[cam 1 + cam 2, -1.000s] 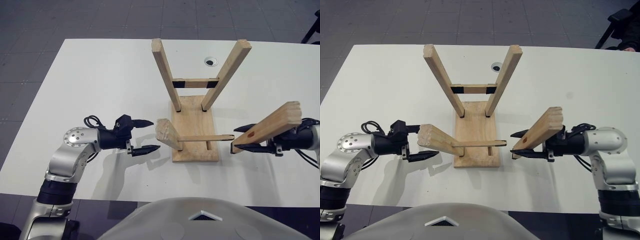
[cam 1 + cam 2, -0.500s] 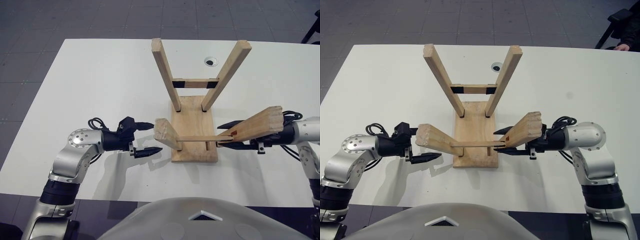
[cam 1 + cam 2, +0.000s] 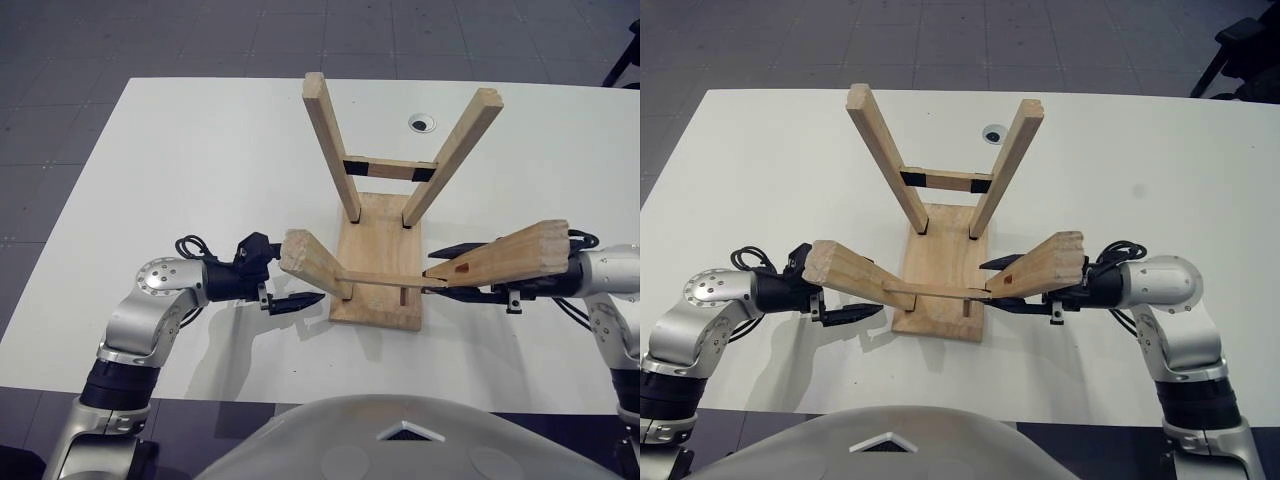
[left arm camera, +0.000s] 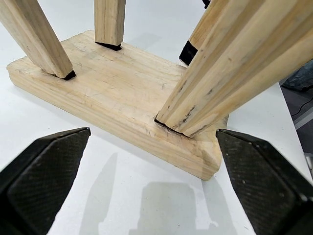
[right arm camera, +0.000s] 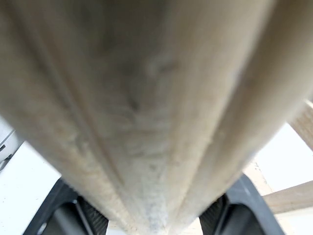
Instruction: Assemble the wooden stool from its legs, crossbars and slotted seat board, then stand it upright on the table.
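- The seat board lies flat on the counter. Two far legs, joined by a crossbar, stand in its slots.
- The near left leg sits slotted, with a second crossbar jutting from it.
- My right gripper has its fingers clamped on the fourth leg, whose tip meets that crossbar. I judge it not yet seated.
- My left gripper has its fingers spread wide beside the near left leg, holding nothing.
- Flipping the stool upright remains.
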### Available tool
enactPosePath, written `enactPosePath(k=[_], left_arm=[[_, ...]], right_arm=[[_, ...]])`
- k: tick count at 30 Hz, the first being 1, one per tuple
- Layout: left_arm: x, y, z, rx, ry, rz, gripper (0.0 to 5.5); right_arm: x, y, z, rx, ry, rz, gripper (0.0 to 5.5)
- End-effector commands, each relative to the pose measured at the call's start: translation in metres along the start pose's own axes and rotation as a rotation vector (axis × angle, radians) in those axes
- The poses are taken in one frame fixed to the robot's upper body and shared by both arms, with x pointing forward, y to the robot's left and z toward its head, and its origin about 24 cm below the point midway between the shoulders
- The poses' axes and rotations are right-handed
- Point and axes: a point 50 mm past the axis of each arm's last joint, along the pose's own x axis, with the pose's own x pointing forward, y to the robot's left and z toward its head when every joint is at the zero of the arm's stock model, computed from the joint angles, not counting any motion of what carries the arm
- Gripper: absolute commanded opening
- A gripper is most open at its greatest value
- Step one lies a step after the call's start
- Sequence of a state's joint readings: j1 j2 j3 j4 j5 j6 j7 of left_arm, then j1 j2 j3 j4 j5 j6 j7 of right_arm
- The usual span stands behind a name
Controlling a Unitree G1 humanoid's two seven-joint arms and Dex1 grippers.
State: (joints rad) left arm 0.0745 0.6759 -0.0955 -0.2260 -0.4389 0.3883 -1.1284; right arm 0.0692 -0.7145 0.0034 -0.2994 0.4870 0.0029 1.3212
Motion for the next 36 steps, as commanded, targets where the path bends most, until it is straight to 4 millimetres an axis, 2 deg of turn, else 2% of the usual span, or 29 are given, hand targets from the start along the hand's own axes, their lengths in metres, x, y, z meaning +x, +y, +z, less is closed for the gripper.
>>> enactPosePath(k=[1,5,14,36], left_arm=[[0.000,-0.001,0.000,-0.004,-0.002,0.010,4.76],[-0.001,0.000,0.001,-0.006,-0.003,0.014,4.76],[0.000,0.000,0.000,-0.008,-0.004,0.016,4.76],[0.001,0.001,0.000,-0.017,-0.012,0.019,4.76]], right_arm=[[-0.012,0.001,0.002,-0.006,-0.017,-0.065,2.02],[-0.010,0.012,0.003,0.006,-0.049,-0.073,2.02],[-0.001,0.023,0.005,0.006,-0.080,-0.065,2.02],[0.016,0.025,-0.006,0.069,-0.111,-0.057,2.02]])
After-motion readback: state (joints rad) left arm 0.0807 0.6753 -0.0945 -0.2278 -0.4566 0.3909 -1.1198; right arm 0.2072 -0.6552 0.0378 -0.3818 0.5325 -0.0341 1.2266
